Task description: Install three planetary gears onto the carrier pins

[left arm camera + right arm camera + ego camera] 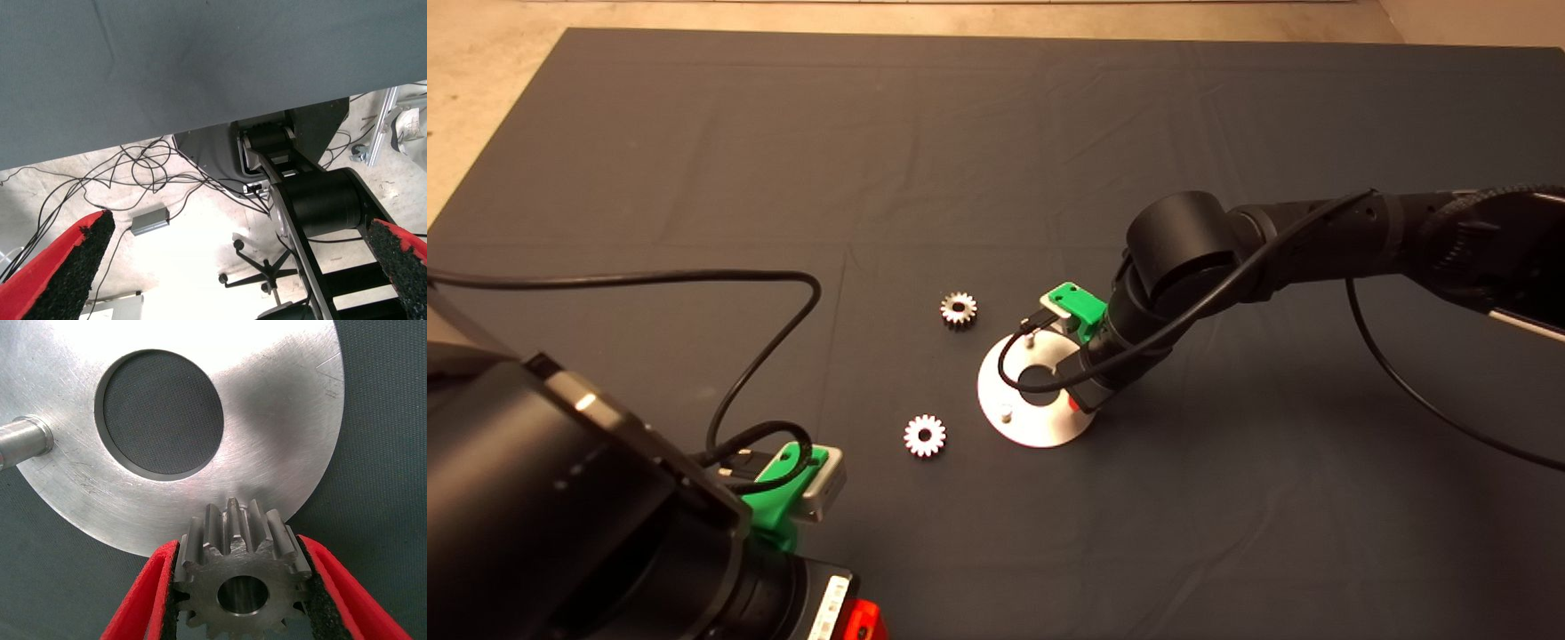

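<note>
I have one small silvery steel spur gear (235,580) pinched flat between the black pads of my right gripper (237,587), its dark bore facing the wrist camera, right at the rim of the flat round silver carrier plate with a central hole (267,453). From above, this gripper (1083,402) sits over the plate's (1040,427) right edge. Two more gears of the same kind lie loose on the dark grey mat (694,178), both to the left of the plate: one (959,309) off its far side, one (925,436) off its near side.

To seat the held gear well, I judge I must centre its bore over a pin, keep the gear level with the plate, and lower slowly so the bore slides on without cocking.

I see two short silvery upright pins (1006,413) (1031,338) from above; the third is hidden under my arm. I cannot tell whether the held gear already sits on that pin.

My left gripper (233,267) is parked off the mat's near edge, well left of the plate, fingers spread wide and empty.
</note>
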`<state>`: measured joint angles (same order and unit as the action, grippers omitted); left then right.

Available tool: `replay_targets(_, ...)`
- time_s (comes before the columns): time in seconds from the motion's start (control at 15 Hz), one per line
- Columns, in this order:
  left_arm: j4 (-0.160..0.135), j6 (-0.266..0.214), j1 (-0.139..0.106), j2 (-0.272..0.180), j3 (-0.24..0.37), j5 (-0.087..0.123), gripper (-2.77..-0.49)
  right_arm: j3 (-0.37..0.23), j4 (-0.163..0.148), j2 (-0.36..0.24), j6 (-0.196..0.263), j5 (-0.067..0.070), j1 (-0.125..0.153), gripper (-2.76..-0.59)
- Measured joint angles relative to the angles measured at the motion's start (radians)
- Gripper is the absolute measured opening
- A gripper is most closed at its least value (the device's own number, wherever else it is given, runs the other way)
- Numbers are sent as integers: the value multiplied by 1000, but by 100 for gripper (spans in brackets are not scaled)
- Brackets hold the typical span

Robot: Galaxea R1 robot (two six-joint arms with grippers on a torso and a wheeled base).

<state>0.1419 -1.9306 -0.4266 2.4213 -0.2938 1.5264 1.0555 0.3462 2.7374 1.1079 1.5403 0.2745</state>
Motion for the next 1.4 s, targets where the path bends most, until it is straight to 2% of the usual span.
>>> replay_targets(0.47, 0, 0, 0, 0, 0, 0, -50, 0, 0, -1, 0, 0, 0, -218)
replay_targets(0.73, 0, 0, 0, 1, 0, 0, -50, -7, -4, -15, 0, -14, 9, -217)
replay_targets(0.87, 0, 0, 0, 0, 0, 0, -50, -10, -14, -20, 0, -20, 37, -206)
replay_targets(1.0, 0, 0, 0, 2, 0, 0, -50, -12, -24, -26, 0, -14, 92, -206)
replay_targets(1.13, 0, 0, 0, 3, 0, 0, -50, -12, -38, -36, 0, -10, 151, -193)
replay_targets(1.2, 0, 0, 0, 3, 0, 0, -50, -13, -49, -38, 0, -10, 162, -192)
replay_targets(1.4, 0, 1, 0, 7, 0, 0, -50, -42, -72, -59, 0, -13, 171, -178)
